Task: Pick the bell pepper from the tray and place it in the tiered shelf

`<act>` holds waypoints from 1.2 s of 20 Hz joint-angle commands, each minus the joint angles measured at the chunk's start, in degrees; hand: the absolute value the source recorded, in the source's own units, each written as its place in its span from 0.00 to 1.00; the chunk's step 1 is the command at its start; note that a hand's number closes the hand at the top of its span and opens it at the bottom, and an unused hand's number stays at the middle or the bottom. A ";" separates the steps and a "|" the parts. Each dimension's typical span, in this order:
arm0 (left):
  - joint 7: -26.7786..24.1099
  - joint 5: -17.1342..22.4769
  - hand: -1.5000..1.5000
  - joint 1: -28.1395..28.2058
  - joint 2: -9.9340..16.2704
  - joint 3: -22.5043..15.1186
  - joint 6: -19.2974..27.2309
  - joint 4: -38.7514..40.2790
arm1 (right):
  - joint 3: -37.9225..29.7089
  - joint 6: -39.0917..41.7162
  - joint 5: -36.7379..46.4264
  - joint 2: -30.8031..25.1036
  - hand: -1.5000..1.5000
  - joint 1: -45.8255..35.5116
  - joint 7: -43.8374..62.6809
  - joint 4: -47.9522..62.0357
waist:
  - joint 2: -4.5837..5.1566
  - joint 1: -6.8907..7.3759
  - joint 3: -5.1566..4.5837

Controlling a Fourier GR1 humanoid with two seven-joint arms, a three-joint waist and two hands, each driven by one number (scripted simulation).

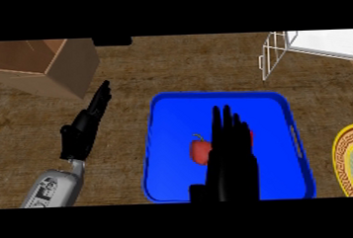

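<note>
Progress is slight, as we judge it: the red bell pepper (200, 151) lies in the blue tray (165, 136), not yet lifted, and the white wire shelf (279, 53) at the far right of the counter has nothing from us that we can see. Our right hand (230, 153) hangs above the middle of the tray with its fingers straight and close together, pointing away from us, holding nothing; it covers most of the pepper, so only the left side and a short curved stem show. Whether the palm touches the pepper we cannot tell. Grasping, carrying and placing all remain. Our left hand (83, 131) is held open above the counter left of the tray, fingers straight. The tray is a glossy rounded rectangle with a raised rim and slotted handles; the pepper is smooth and rounded. The counter (123, 172) shows a coarse brown grain. A cardboard box (50, 66) sits at far left, and a yellow patterned plate (352, 159) at the right edge.
</note>
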 commanded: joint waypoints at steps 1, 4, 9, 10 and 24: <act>0.80 0.18 0.50 -0.17 -0.70 0.21 -0.28 0.26 | 1.43 -3.22 -0.19 0.96 0.00 -0.98 13.39 3.43 | 0.04 -0.04 0.03; 1.07 -0.99 0.50 -2.29 -0.84 0.92 0.59 2.16 | 2.70 -5.22 0.62 0.96 0.00 -0.16 13.40 5.40 | 0.10 -0.33 0.03; -1.16 -0.13 0.50 0.10 -0.82 0.82 -1.42 1.18 | 0.95 -4.39 -1.42 0.96 0.00 -1.44 13.39 8.12 | 0.10 0.10 0.02; 0.38 -0.79 0.50 1.08 -1.42 0.41 0.16 -0.54 | 1.80 -2.50 -0.57 0.96 0.00 0.33 13.39 5.52 | -0.14 -0.08 0.03; 0.34 -2.75 0.50 0.42 -1.96 0.84 -0.34 0.80 | -1.35 -5.23 -3.07 0.95 0.00 -4.59 13.37 13.66 | 0.07 -0.02 0.06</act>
